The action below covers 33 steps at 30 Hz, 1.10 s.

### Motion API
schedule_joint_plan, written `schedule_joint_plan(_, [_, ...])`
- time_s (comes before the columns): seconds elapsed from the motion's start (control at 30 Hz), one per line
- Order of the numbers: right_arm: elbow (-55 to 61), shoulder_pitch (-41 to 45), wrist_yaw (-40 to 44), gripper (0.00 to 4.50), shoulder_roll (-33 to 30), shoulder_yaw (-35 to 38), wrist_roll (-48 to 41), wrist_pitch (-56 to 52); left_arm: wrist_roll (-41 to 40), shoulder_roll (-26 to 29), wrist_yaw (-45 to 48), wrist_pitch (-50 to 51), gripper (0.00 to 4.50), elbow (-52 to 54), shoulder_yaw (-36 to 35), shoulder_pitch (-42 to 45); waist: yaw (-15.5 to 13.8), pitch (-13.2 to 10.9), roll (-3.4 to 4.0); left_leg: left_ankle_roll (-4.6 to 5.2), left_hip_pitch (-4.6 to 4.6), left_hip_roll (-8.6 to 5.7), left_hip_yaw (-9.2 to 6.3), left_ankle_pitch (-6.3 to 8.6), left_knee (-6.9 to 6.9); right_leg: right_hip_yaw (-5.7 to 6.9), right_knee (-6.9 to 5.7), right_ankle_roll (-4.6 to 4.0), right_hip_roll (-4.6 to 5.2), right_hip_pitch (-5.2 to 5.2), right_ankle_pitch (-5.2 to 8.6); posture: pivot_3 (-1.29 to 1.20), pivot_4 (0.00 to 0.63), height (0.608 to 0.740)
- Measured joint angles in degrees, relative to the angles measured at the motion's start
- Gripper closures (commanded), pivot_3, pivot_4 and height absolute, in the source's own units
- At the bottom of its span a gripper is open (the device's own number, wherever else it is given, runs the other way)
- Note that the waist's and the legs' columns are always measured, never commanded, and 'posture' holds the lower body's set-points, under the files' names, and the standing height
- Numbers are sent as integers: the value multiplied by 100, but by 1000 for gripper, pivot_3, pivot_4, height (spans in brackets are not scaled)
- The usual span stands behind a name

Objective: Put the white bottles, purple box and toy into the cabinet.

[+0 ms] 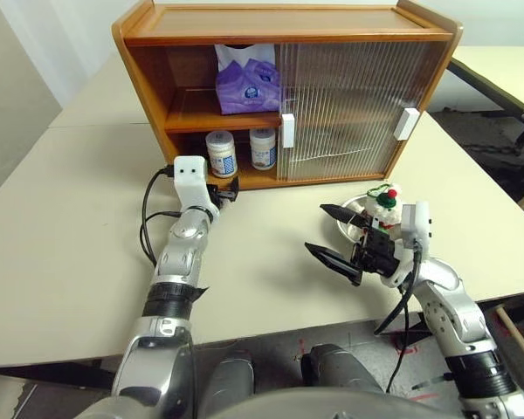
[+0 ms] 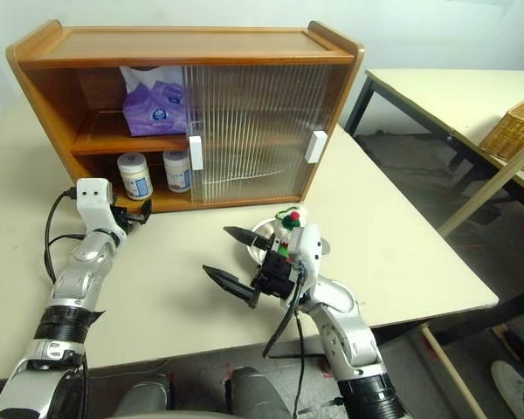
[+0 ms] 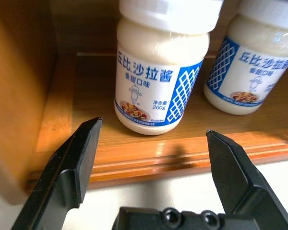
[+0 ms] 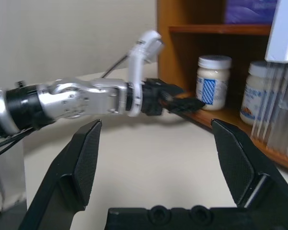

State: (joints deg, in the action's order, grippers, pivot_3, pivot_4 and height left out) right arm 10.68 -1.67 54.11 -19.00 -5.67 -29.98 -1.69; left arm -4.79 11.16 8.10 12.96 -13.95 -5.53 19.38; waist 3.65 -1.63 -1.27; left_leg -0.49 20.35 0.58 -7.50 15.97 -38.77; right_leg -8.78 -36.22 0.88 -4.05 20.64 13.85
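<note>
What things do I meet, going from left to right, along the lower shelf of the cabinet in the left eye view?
Left white bottle → right white bottle → white handle of the ribbed sliding door → the second white handle.

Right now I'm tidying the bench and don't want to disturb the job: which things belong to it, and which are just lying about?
Belongs to the job:
- white bottles, on the cabinet's bottom shelf
- purple box, on the upper shelf
- toy, on the table, by the right gripper
- cabinet

Just lying about:
- steel bowl under the toy
- wicker basket on the side table
</note>
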Motion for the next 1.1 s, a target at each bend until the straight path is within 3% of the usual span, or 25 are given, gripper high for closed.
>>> schedule_joint_plan(0.17, [341,-188,-341,0,-117,58,88,-93,66,225,290,10,22,688,181,-288,-11,0,-1,-9,3,3,-1,9,-1,-1,-1,-5,3,9,3,-81,23,740])
schedule_joint_plan(0.27, [363,-162,-37,0,-91,221,-224,63,-20,254,520,-148,22,1118,188,-533,-11,0,-2,-14,9,3,1,12,3,-1,-1,-9,3,18,6,-81,20,740])
schedule_joint_plan(0.53, [-485,-137,85,0,3,704,-375,265,-394,499,1036,386,22,2111,237,-991,-18,6,1,-21,9,12,-2,23,6,0,-3,-52,5,24,-6,-96,17,740])
schedule_joint_plan(0.93, [-900,-582,792,0,-86,737,-275,985,-709,535,1849,586,22,2792,936,-632,-3,8,4,-22,29,16,2,29,-1,3,-3,-79,5,38,-18,-127,23,740])
schedule_joint_plan(1.1, [-858,-706,995,1730,76,901,-445,1397,-715,361,1928,654,1668,2858,1206,-333,28,8,4,-20,18,15,4,30,-5,2,-3,-71,5,26,-15,-132,22,740])
